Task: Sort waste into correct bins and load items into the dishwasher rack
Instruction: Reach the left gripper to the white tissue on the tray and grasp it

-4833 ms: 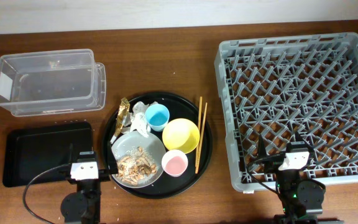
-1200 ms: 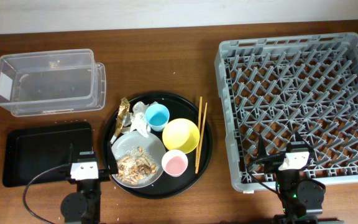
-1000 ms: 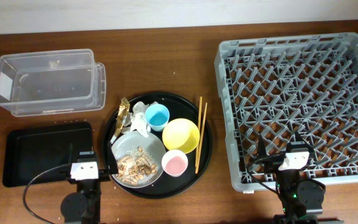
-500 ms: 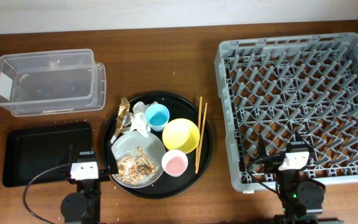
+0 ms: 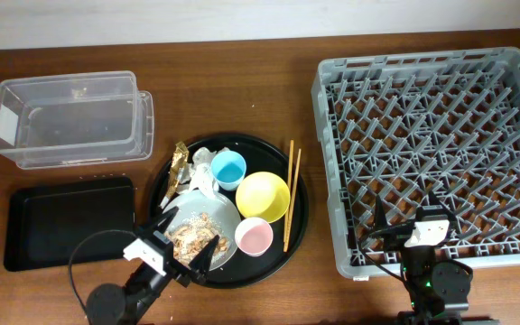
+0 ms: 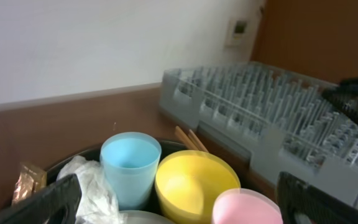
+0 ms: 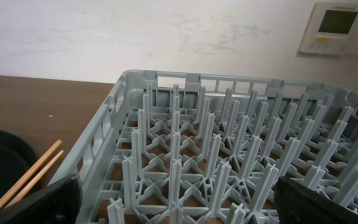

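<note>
On the round black tray (image 5: 301,206) lie a blue cup (image 5: 228,168), a yellow bowl (image 5: 262,196), a pink cup (image 5: 254,236), a grey plate (image 5: 188,208) with brown food scraps (image 5: 197,239), white tissue (image 5: 204,180) and a gold wrapper (image 5: 177,166). The chopsticks (image 5: 291,191) lie on its right rim. My left gripper (image 5: 186,246) is open and empty, high over the plate's front edge. Its wrist view shows the blue cup (image 6: 130,165), the bowl (image 6: 194,186), the pink cup (image 6: 246,208) and the tissue (image 6: 89,186). My right gripper (image 5: 406,213) is open and empty over the front of the grey rack (image 5: 431,144).
The clear box (image 5: 70,117) with a white label (image 5: 5,126) stands at the back left. The flat black tray (image 5: 66,221) lies in front of it, left of my left arm. The rack's pegs (image 7: 216,155) fill the right wrist view, with chopstick tips (image 7: 27,177) at its left.
My left arm has swung to the right, off the flat black tray's corner, and its open gripper now points across the plate. The right arm has not moved.
</note>
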Tool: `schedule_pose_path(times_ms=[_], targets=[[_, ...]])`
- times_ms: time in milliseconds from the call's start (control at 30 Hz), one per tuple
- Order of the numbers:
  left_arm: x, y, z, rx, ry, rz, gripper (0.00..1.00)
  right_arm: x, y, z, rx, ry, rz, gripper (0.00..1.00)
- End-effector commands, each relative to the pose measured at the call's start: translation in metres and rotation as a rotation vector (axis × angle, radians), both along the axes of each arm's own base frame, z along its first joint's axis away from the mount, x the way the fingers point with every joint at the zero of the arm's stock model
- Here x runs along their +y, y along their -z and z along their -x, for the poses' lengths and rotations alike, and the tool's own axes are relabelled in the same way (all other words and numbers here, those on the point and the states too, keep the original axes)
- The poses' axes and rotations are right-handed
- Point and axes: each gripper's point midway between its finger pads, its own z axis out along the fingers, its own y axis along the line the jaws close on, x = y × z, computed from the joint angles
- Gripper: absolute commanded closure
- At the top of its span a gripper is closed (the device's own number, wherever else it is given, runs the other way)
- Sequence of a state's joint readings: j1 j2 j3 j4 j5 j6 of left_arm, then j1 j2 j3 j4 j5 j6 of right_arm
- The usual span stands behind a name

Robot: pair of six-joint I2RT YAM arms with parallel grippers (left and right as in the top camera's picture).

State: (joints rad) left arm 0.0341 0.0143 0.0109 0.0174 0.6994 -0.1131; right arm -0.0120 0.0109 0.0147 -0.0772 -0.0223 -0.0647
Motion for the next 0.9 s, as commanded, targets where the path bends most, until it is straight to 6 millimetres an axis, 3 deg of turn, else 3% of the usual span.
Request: schedule_pose_path(times_ms=[0, 200, 267, 367, 500, 633, 700, 800, 867], targets=[[-0.004, -0.031, 0.007, -0.126, 0.031, 0.004, 0.01, 0.000, 0.004, 0.000, 0.006, 0.003, 0.007, 0.01], [0.028, -0.091, 0.000, -0.152, -0.196, 0.024, 0.01, 0.000, 0.004, 0.000, 0.006, 0.003, 0.007, 0.01], [0.043, -0.092, -0.006, -0.056, -0.293, 0.023, 0.01, 0.000, 0.004, 0.000, 0.006, 0.003, 0.007, 0.01], [0.071, -0.073, -0.020, 0.243, -0.456, -0.078, 0.01, 0.000, 0.004, 0.000, 0.006, 0.003, 0.007, 0.01], [0.061, -0.069, -0.041, 0.527, -0.368, -0.150, 0.01, 0.000, 0.004, 0.000, 0.006, 0.003, 0.007, 0.02], [0.048, -0.050, -0.053, 0.671, -0.277, -0.142, 0.01, 0.000, 0.004, 0.000, 0.006, 0.003, 0.007, 0.01], [0.050, -0.028, -0.055, 0.768, -0.285, -0.159, 0.01, 0.000, 0.004, 0.000, 0.006, 0.003, 0.007, 0.01], [0.074, 0.014, -0.055, 0.949, -0.402, -0.253, 0.01, 0.000, 0.004, 0.000, 0.006, 0.003, 0.007, 0.01], [0.077, 0.031, -0.063, 1.003, -0.411, -0.273, 0.01, 0.000, 0.004, 0.000, 0.006, 0.003, 0.007, 0.01]])
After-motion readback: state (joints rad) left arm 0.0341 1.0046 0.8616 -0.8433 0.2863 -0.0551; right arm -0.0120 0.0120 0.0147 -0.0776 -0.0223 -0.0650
